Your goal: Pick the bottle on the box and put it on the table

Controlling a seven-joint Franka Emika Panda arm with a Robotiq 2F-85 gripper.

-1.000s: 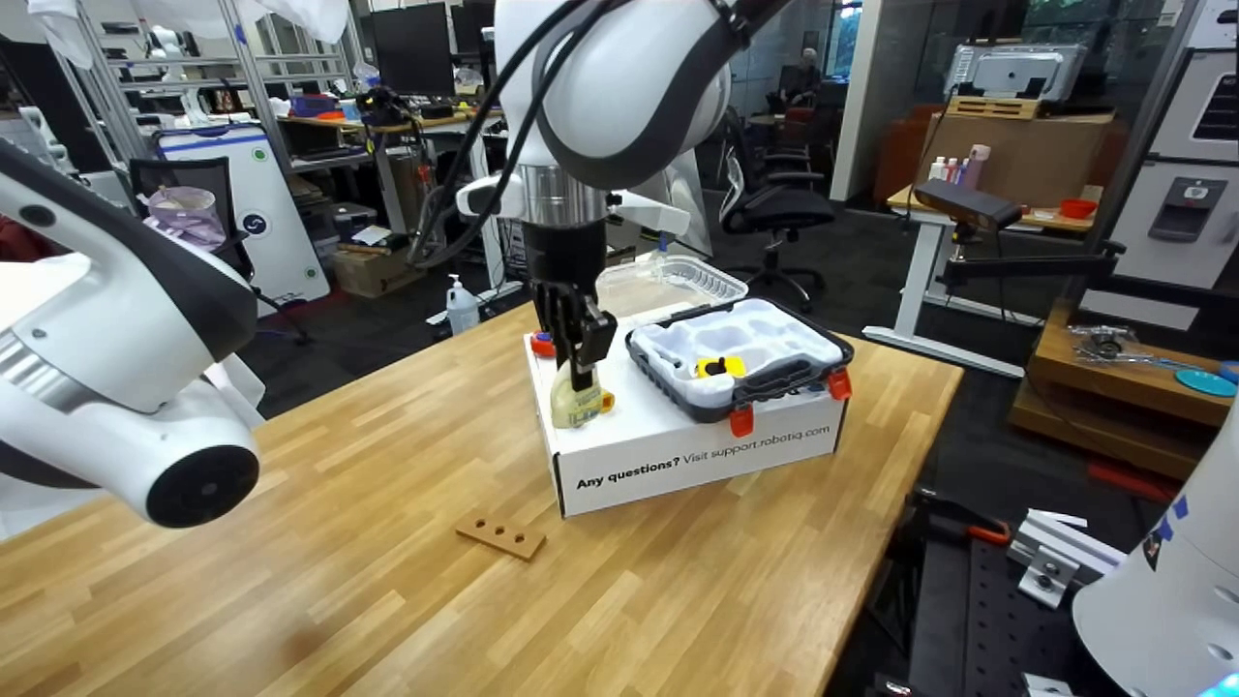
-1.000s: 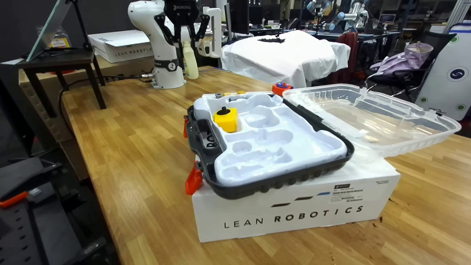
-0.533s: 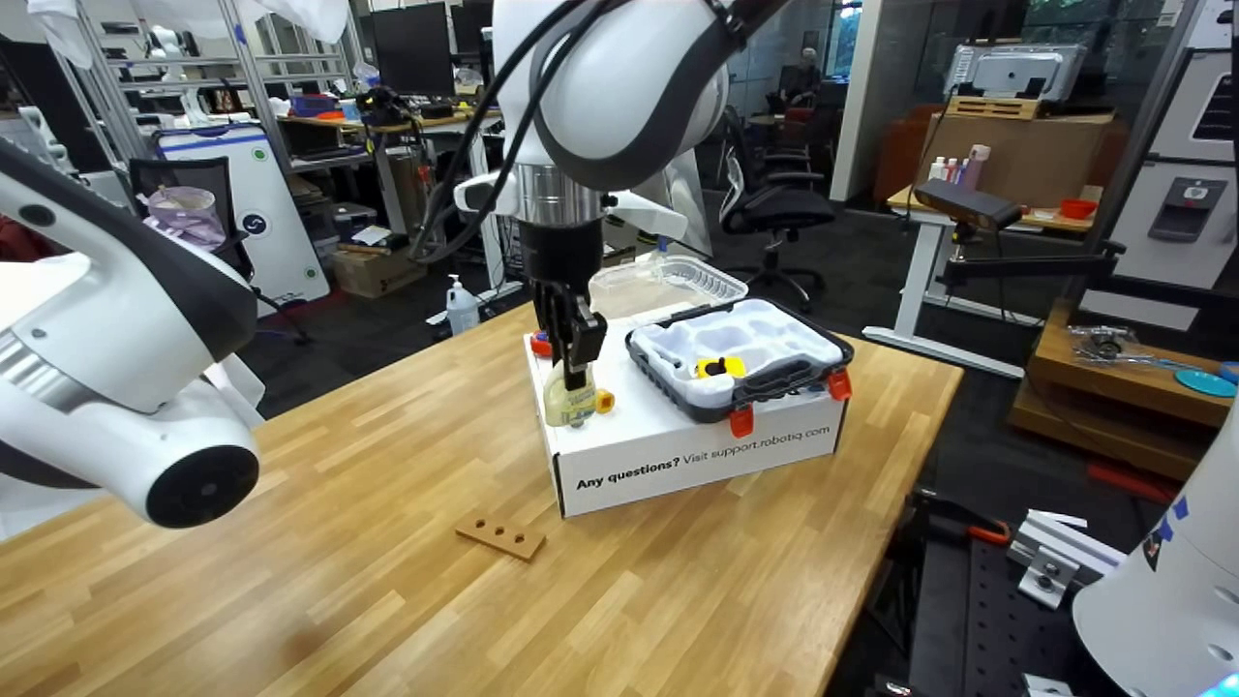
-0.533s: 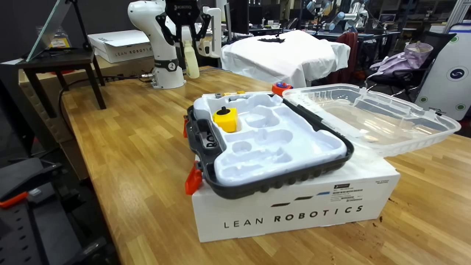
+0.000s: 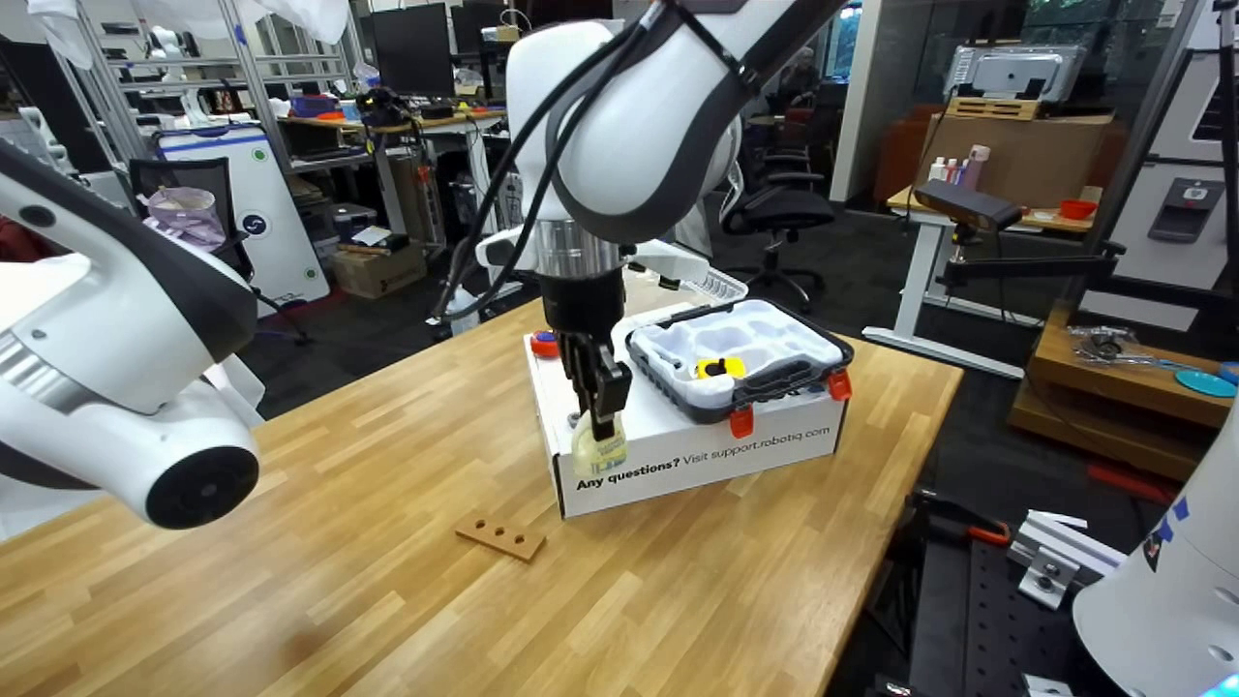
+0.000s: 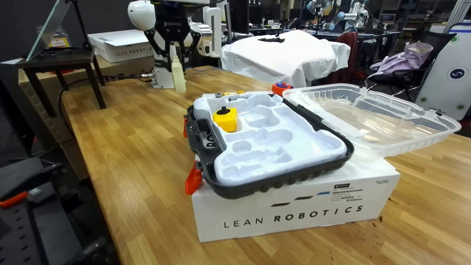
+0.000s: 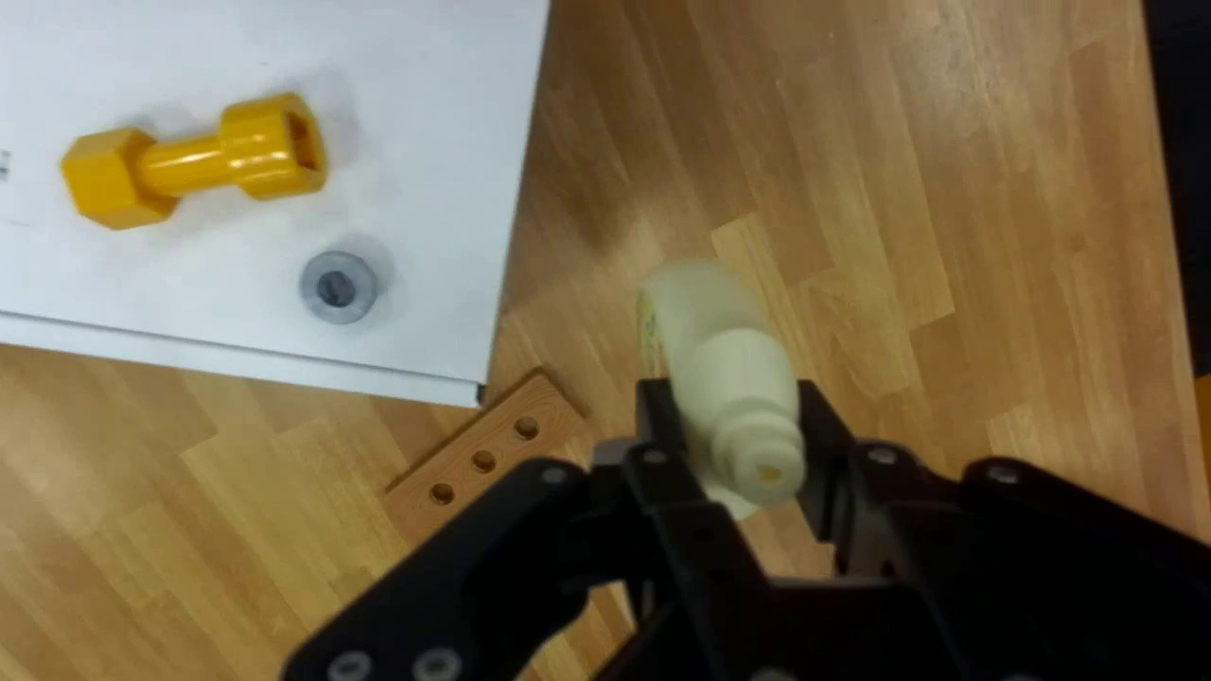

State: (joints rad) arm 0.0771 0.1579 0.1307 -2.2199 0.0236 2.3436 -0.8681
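Observation:
The small pale cream-yellow bottle point(image 5: 598, 455) is held between the fingers of my gripper point(image 5: 602, 424), slightly tilted. It also shows in an exterior view point(image 6: 179, 78) and in the wrist view point(image 7: 743, 378), its neck towards the camera. The gripper's black fingers point(image 6: 176, 66) are shut on its upper part. The flat white box point(image 5: 716, 463) lies on the light wooden table point(image 5: 387, 581). In the wrist view the bottle hangs over bare table wood point(image 7: 899, 208), beside the box's edge point(image 7: 435, 189). The gap between bottle and table is hard to judge.
An open tool case point(image 6: 272, 140) with a yellow piece and a clear lid point(image 6: 375, 114) stands on the box. A yellow bolt point(image 7: 189, 165) and grey nut point(image 7: 338, 287) lie near its edge. A wooden strip with holes point(image 5: 500, 537) lies on the table. Another robot arm point(image 5: 126, 368) hangs at the side.
The gripper has carried the bottle from over the box's top to beyond its edge and lower. The bottle moved right and down in an exterior view. The box has not moved.

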